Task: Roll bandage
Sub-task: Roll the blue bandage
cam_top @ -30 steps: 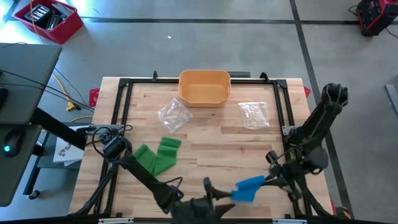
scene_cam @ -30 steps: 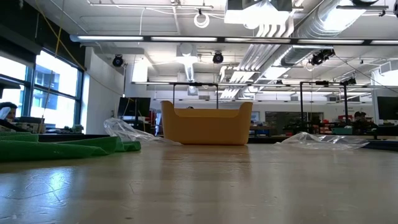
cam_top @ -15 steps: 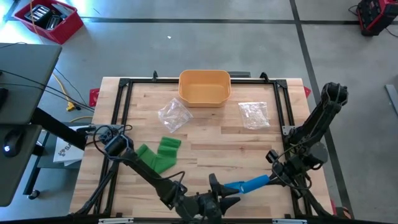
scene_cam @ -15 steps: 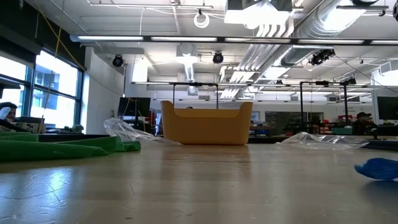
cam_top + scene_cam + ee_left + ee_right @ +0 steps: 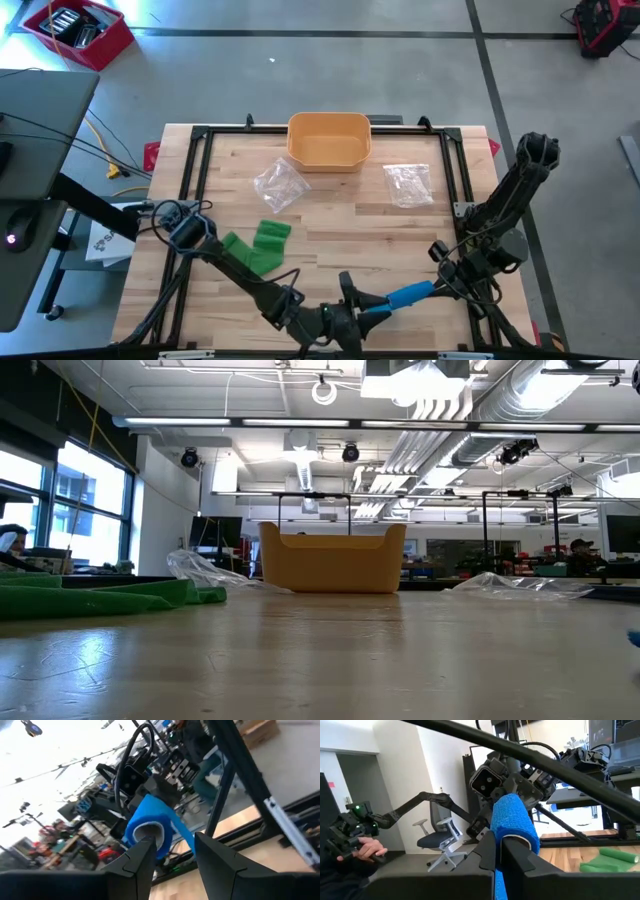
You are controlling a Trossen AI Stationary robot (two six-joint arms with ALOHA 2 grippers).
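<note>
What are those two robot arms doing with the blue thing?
Both arms meet at the near edge of the table, sharing a blue bandage. The right gripper is shut on one end of it, and the left gripper sits around the other end. A green bandage, a yellow bin and two plastic bags lie untouched.
</note>
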